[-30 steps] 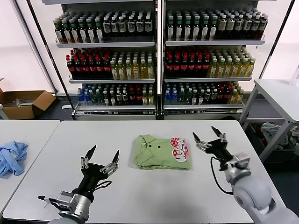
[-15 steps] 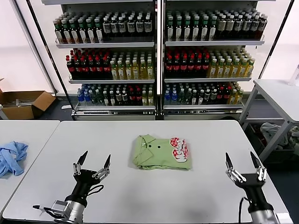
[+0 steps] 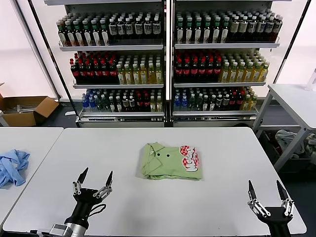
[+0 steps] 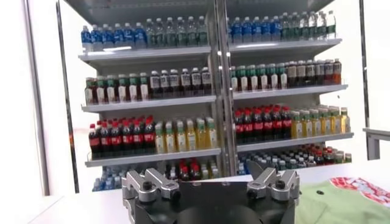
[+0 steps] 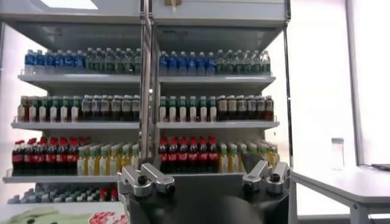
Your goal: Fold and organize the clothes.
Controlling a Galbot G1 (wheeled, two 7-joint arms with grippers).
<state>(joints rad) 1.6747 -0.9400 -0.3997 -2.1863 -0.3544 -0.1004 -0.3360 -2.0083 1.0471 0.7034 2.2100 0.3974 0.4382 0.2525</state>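
At the centre of the head view, on the white table (image 3: 148, 207), lies the shirt (image 3: 165, 163), folded into a compact light green rectangle with its collar and small buttons toward the left and the red-and-white graphic (image 3: 189, 158) on its right end. Nothing touches it.

In the lower left of the frame the left gripper (image 3: 93, 179) stands over the near part of the table, fingers pointing up and spread wide with nothing between them, well apart from the shirt. In the lower right corner the right gripper (image 3: 267, 190) sits at the table's near right edge, its two fingers likewise splayed apart and empty, also well clear of the shirt.

At the far left edge of the frame a light blue cloth (image 3: 12, 167) lies crumpled on a second table (image 3: 34, 138). Across the upper half stand shelves (image 3: 168, 47) packed with rows of bottles. A cardboard box (image 3: 24, 108) sits on the floor at middle left, and another white table (image 3: 296, 98) shows at the right edge.

In the left wrist view the shirt (image 4: 341, 204) fills the lower right corner, with its graphic (image 4: 365, 187) showing, beyond the gripper's knuckles. In the right wrist view a sliver of the shirt (image 5: 36, 215) and graphic (image 5: 109, 217) shows at the lower left edge, with the bottle shelves (image 5: 146, 125) behind
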